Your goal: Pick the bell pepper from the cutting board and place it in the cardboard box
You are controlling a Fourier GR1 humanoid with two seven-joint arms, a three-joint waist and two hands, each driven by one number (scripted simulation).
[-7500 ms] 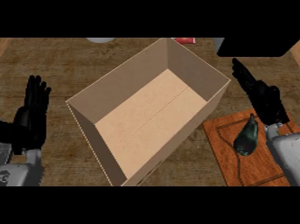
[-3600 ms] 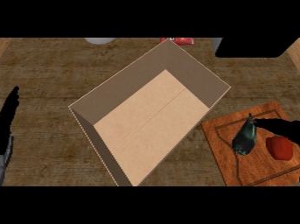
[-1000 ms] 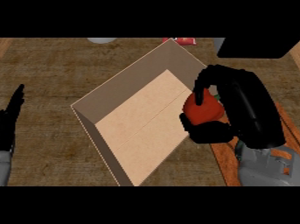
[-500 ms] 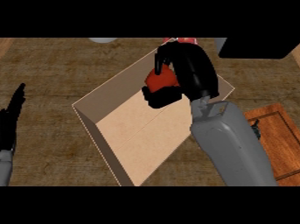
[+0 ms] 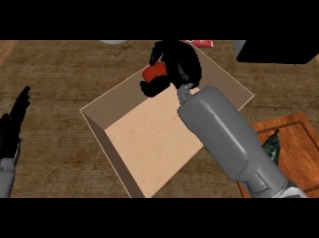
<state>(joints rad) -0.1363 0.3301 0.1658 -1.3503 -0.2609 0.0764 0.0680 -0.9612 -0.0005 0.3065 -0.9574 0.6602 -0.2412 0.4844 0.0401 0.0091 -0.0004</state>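
Observation:
The red bell pepper (image 5: 153, 73) is held in my right hand (image 5: 178, 65), whose fingers curl round it above the far end of the open cardboard box (image 5: 137, 135). My grey right forearm stretches across the box from the lower right. The wooden cutting board (image 5: 304, 144) lies at the right, partly hidden by that forearm, with a dark green vegetable (image 5: 270, 149) on it. My left hand (image 5: 9, 130) rests at the left edge, fingers straight and pointing up.
A black block (image 5: 285, 50) fills the top right corner. A small red object (image 5: 202, 43) and a pale round object (image 5: 111, 42) sit at the far edge of the wooden counter.
My right hand has carried the pepper further left and away from me, over the box's far end. The left hand has stayed still.

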